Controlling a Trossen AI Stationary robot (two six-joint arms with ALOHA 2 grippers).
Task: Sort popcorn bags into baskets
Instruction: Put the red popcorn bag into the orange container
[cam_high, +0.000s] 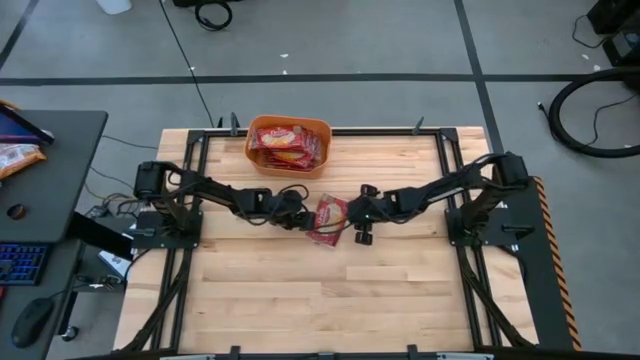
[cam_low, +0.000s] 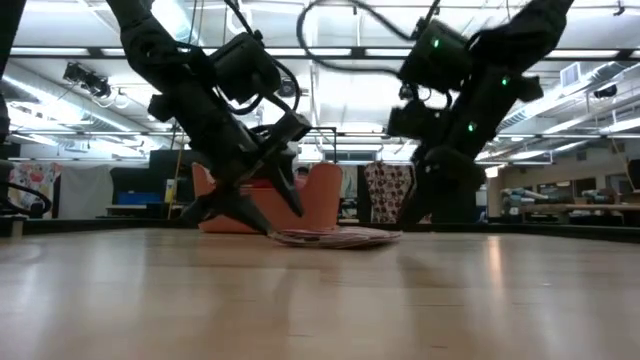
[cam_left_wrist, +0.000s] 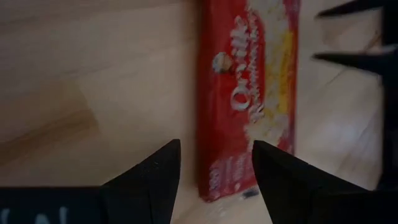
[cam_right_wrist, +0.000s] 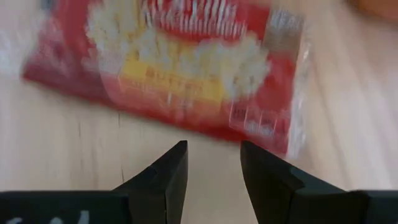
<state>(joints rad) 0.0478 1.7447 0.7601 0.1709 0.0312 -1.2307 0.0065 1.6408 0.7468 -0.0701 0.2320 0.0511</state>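
One red popcorn bag lies flat on the wooden table, just near of the orange basket, which holds several more red bags. My left gripper is open and low at the bag's left. In its wrist view the fingers stand on either side of one short end of the bag, and I see no touch. My right gripper is open at the bag's right, its fingertips short of the bag's long edge. In the low view the bag rests flat between both arms.
The basket stands close behind the bag at the table's far edge. Black frame rails run along the left and right sides. A desk at the left carries an orange-and-white packet. Bare wood fills the near half.
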